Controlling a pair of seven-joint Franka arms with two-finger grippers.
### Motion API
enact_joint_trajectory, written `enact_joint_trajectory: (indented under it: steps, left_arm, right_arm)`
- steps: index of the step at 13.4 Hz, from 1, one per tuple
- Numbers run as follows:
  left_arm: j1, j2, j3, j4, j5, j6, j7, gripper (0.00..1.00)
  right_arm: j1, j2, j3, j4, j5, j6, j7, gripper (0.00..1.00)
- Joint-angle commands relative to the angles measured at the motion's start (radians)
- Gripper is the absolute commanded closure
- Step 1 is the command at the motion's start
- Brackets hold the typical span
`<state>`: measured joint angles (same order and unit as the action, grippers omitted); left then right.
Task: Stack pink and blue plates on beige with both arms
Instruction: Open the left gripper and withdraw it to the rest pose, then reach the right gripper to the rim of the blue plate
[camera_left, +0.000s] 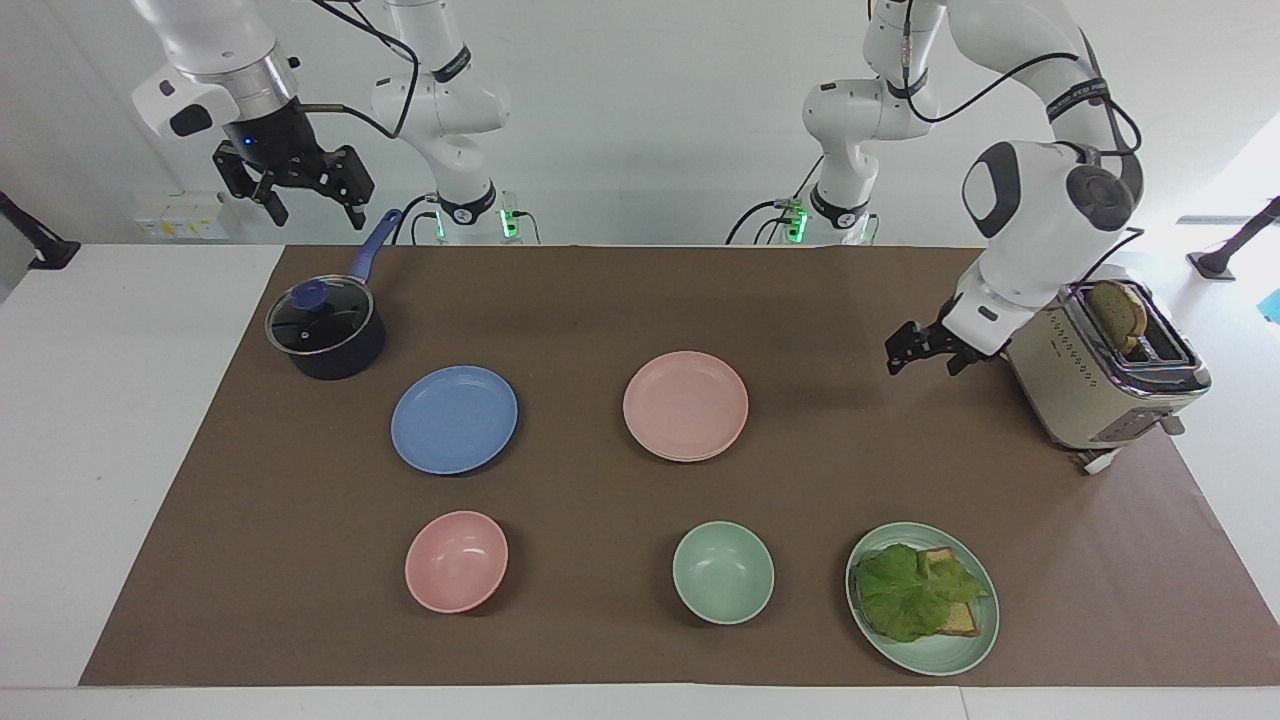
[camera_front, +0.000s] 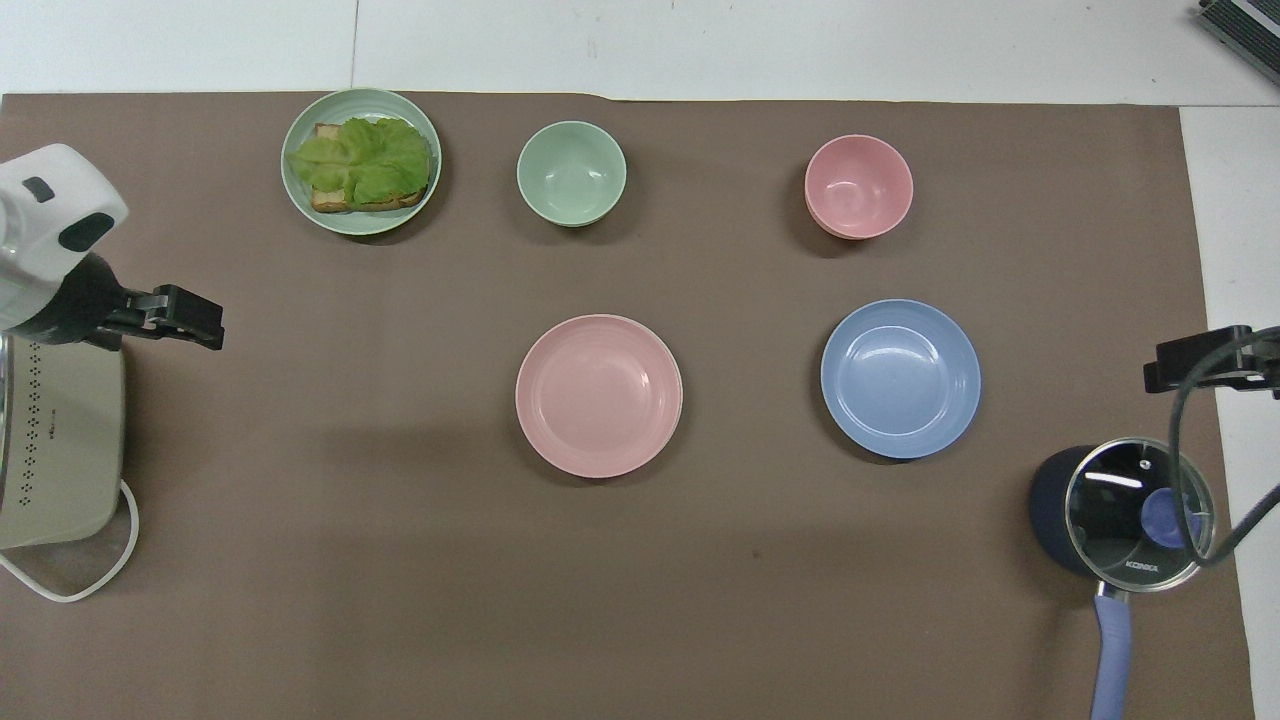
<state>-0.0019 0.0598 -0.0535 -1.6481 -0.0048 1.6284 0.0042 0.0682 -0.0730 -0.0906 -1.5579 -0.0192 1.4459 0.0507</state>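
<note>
The pink plate (camera_left: 685, 405) (camera_front: 599, 396) lies in the middle of the brown mat, with a thin second rim just showing under its edge. The beige plate is hidden. The blue plate (camera_left: 454, 419) (camera_front: 900, 378) lies flat beside it, toward the right arm's end. My left gripper (camera_left: 922, 362) (camera_front: 205, 325) hangs open and empty over the mat next to the toaster, well away from the pink plate. My right gripper (camera_left: 315, 212) (camera_front: 1200, 362) waits open and empty, raised over the mat's edge by the pot.
A lidded dark pot (camera_left: 326, 329) with a blue handle stands near the right arm's base. A toaster (camera_left: 1105, 358) holding bread stands at the left arm's end. A pink bowl (camera_left: 456, 561), a green bowl (camera_left: 723, 572) and a green plate (camera_left: 960, 655) with a lettuce sandwich line the edge farthest from the robots.
</note>
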Motion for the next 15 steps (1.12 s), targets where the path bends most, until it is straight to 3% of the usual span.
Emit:
enact_joint_trajectory:
  steps: [1, 4, 8, 11, 15]
  left_arm:
    - [0.003, -0.032, -0.002, 0.093, 0.032, -0.103, 0.010, 0.00]
    - [0.003, -0.124, -0.005, 0.088, 0.029, -0.125, -0.003, 0.00]
    - [0.003, -0.133, -0.003, 0.082, 0.025, -0.125, -0.006, 0.00]
    - [0.005, -0.133, -0.002, 0.080, 0.022, -0.114, -0.007, 0.00]
    - [0.019, -0.129, -0.002, 0.060, -0.006, -0.079, -0.004, 0.00]
  right_arm:
    - [-0.008, -0.002, -0.003, -0.036, 0.013, 0.069, -0.041, 0.00]
    - [-0.018, -0.031, -0.003, -0.175, 0.015, 0.212, -0.077, 0.00]
    - [-0.048, 0.004, -0.003, -0.347, 0.021, 0.391, -0.173, 0.00]
    - [-0.048, 0.099, -0.001, -0.430, 0.099, 0.575, -0.248, 0.00]
    - [-0.085, 0.202, -0.003, -0.474, 0.171, 0.707, -0.387, 0.00]
